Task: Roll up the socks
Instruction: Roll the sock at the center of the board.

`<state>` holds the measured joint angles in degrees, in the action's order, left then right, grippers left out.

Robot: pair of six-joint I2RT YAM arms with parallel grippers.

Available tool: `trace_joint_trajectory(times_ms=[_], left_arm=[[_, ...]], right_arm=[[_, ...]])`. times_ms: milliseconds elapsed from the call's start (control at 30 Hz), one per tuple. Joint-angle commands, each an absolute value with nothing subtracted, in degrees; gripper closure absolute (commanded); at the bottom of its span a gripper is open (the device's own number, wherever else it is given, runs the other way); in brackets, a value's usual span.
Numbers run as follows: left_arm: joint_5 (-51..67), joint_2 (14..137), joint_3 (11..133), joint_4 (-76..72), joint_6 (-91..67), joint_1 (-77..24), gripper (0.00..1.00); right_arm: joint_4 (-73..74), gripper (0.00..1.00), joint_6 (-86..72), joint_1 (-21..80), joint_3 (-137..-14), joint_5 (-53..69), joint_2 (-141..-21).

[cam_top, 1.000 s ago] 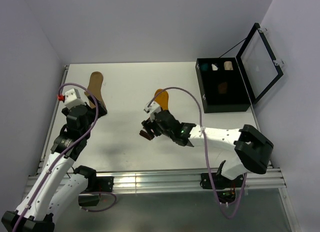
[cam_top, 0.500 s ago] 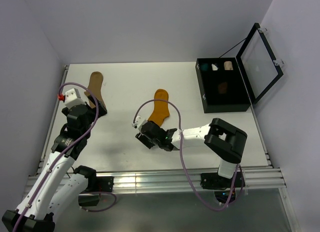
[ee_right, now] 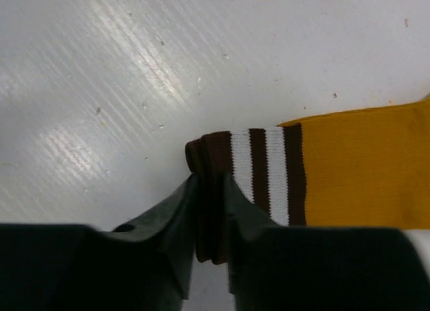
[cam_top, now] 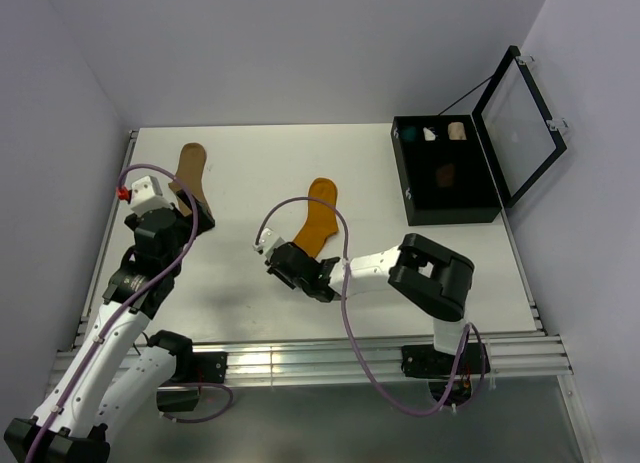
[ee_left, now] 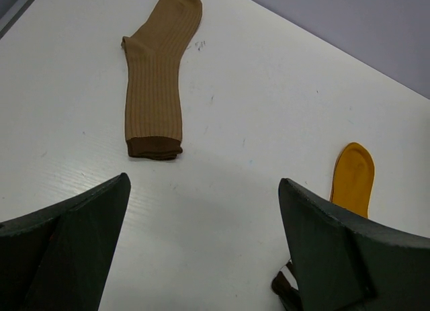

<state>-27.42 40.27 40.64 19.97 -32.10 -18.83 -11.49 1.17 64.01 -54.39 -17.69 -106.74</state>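
Note:
A mustard-orange sock (cam_top: 318,218) (ee_right: 363,163) lies flat near the middle of the table, toe pointing away. Its brown and white striped cuff (ee_right: 259,166) is at the near end. My right gripper (cam_top: 285,266) (ee_right: 209,185) is low on the table, shut on the brown edge of that cuff, which bunches between the fingers. A tan sock (cam_top: 190,173) (ee_left: 158,82) with a dark brown cuff lies flat at the far left. My left gripper (cam_top: 200,215) (ee_left: 201,190) hovers open just short of it, holding nothing. The mustard sock's toe (ee_left: 353,180) shows in the left wrist view.
A black compartment box (cam_top: 480,215) with its lid (cam_top: 520,123) raised stands at the back right. It holds small teal (cam_top: 408,135), white (cam_top: 429,134) and cream (cam_top: 456,130) bundles. The white table (cam_top: 250,173) ends at a metal rail along the near edge.
My right gripper has slid left and down to the mustard sock's cuff and closed on it. The left arm has not moved.

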Motion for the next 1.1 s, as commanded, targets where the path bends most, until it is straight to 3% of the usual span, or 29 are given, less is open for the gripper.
trace_joint_trajectory(times_ms=[0, 133, 200, 567, 833, 1067], left_arm=[[-25.32, 39.82, 41.92, 18.11, -31.55, -18.54, 0.02], [-24.17, 40.69, 42.62, 18.72, -32.34, -18.54, 0.02], [-23.73, 42.09, 43.33, 19.77, -32.78, -18.54, 0.02], [-13.8, 49.57, 45.18, 23.46, -38.49, -19.07, 0.03], [-7.13, 51.68, 38.86, 21.71, -45.87, -21.97, 0.07], [-5.27, 55.54, 35.07, 19.25, -49.13, -24.17, 0.09]], right_arm=[[-7.91, 0.78, 0.09, 64.34, -54.4, -20.13, -110.38], [-6.94, 0.96, 0.09, 64.34, -55.98, -18.9, -110.57], [-6.68, 1.0, 0.09, 64.25, -57.21, -16.79, -110.04], [-4.57, 1.0, -10.89, 56.35, -63.98, 8.42, -108.9], [-9.3, 1.0, -20.03, 47.21, -64.78, 30.81, -112.23], [-13.8, 1.0, -26.53, 42.54, -63.9, 39.63, -114.34]])
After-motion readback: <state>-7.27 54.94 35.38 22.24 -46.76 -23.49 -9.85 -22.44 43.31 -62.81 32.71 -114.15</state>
